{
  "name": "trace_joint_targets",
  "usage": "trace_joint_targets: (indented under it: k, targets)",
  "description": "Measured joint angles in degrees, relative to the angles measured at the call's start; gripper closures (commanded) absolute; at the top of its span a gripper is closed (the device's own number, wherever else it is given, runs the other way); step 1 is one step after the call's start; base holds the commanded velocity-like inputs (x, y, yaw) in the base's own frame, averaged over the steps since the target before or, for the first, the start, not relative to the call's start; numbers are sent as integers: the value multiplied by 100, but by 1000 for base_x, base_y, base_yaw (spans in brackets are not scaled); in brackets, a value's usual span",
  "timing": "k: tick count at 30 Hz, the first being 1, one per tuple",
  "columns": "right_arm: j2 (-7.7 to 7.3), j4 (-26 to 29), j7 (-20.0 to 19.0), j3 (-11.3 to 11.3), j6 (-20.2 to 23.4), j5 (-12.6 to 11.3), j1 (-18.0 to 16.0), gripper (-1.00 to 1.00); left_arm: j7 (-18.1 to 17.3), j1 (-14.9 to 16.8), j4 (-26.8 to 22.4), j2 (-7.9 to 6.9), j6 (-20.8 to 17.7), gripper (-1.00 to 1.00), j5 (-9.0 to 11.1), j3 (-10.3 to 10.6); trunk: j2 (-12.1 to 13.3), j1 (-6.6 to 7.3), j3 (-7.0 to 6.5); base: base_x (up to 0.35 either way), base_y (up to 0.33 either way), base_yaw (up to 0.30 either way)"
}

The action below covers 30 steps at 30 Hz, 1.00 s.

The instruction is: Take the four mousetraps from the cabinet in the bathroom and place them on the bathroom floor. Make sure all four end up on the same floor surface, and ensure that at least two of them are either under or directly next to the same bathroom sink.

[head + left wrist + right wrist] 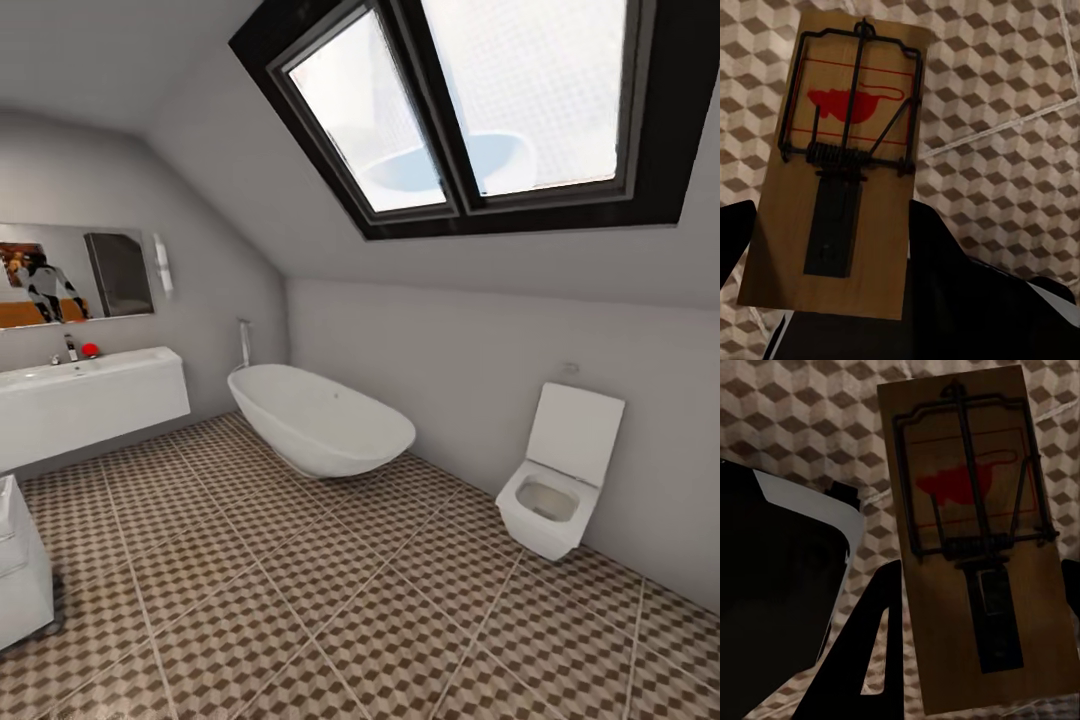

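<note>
Overhead, each claw clenched on a mousetrap: left claw [832, 315], right claw [975, 690], above the bathroom floor [330, 600].

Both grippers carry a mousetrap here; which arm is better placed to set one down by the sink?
Left, tentatively. The sink hangs at the head view's left, the left arm's side. Its mousetrap is above tiled floor.

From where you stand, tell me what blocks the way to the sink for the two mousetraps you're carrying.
Nothing visible blocks it. Open bathroom floor runs to the sink on the far left wall. The small white unit sits at the left edge and the bathtub farther right, both beside the path.
</note>
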<state>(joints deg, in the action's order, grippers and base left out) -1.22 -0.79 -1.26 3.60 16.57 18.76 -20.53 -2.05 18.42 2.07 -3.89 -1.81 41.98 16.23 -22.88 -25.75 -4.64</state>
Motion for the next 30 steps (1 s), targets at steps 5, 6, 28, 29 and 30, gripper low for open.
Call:
trace_joint_targets:
  k: [5,6,28,29,30]
  targets:
    - [0,2,0,0,0,2,0,100,0,2,0,1,0,100,0,0,0,1,28,243,0,252]
    - [0,2,0,0,0,2,0,100,0,1,0,1,0,100,0,0,0,1,34,287,0,242]
    - [0,6,0,-1,-9,2,0,100,0,2,-3,-5,0,100,9,-9,0,2,66,332,0,132]
    - [0,6,0,-1,-9,2,0,100,0,1,-3,-6,0,100,9,-9,0,2,66,337,0,276]
    - [0,6,0,-1,-9,2,0,100,0,2,-2,-6,0,100,9,-9,0,2,66,337,0,279]
